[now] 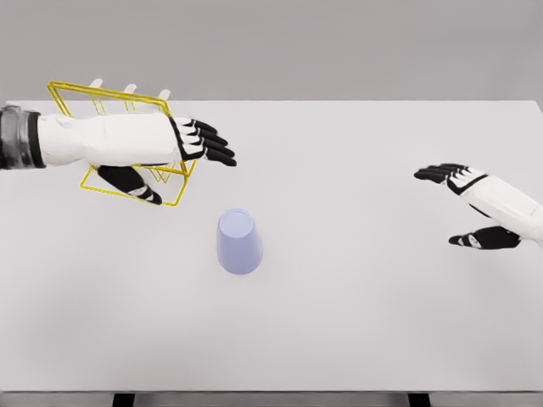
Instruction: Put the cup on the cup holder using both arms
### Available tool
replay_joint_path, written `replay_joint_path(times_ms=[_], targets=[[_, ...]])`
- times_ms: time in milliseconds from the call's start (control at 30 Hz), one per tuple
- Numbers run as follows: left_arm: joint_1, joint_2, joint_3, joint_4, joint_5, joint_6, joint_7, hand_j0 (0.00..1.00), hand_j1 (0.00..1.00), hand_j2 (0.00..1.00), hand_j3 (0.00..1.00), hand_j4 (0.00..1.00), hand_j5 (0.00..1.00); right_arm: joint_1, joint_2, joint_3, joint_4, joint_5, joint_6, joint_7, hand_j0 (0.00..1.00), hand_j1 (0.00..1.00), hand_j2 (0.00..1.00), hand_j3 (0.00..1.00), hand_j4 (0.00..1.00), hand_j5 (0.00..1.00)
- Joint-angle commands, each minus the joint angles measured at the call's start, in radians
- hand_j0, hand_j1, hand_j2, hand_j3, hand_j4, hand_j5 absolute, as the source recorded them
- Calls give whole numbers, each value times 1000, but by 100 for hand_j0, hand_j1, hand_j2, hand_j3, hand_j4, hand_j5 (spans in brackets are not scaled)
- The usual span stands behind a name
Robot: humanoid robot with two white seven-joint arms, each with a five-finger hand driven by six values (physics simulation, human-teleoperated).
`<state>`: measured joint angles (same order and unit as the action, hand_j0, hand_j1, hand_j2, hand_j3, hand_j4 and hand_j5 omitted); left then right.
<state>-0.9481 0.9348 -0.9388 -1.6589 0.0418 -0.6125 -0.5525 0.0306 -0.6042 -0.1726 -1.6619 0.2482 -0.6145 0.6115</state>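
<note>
Head view only. White table (356, 322) fills most of the frame, grey wall behind.

Cup (239, 242): pale lavender, sits upside down on the table, just left of centre and slightly below it, wider rim toward the camera. Nothing touches it.

Cup holder (174, 192): yellow wire rack w/ white pegs on top, at approx 10 o'clock from the cup, near the table's far left edge. Partly hidden by the left arm crossing in front.

Left hand (197, 140): comes in from the left edge, forearm horizontal, over the rack. Black fingers straight and together, pointing to 3 o'clock, thumb hanging below; holds nothing. It is at 11 o'clock from the cup, well apart from it.

Right hand (462, 199): enters from the right edge, at 3 o'clock from the cup, well apart. Fingers extended toward 9 o'clock, thumb spread low; nothing in its grasp.
</note>
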Motion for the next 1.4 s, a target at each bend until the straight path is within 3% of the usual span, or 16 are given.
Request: replay_joint_path(times_ms=[0,100,267,667,933,1367], targets=[[-4,-33,-140,-1,64,2,-17,100,100,100,100,100,100,6,1,-41,-35,-10,4,-1,100,100,100,100,100,100],[-52,-53,-183,-28,75,2,-13,100,100,100,100,100,100,28,0,-84,-24,-9,4,-1,100,100,100,100,100,100],[-104,-93,-202,-30,79,2,-7,100,100,100,100,100,100,38,1,-76,-33,-9,4,-1,100,100,100,100,100,100],[-278,-122,-408,-19,29,2,-10,100,100,100,100,100,100,42,0,-82,-1,3,4,-1,100,100,100,100,100,100],[-290,-139,-408,-2,-171,2,-13,100,100,100,100,100,100,37,0,-82,10,11,4,-1,100,100,100,100,100,100],[-304,-211,-472,60,-206,2,-13,100,100,100,100,100,100,31,0,-84,18,25,4,-1,100,100,100,100,100,100]])
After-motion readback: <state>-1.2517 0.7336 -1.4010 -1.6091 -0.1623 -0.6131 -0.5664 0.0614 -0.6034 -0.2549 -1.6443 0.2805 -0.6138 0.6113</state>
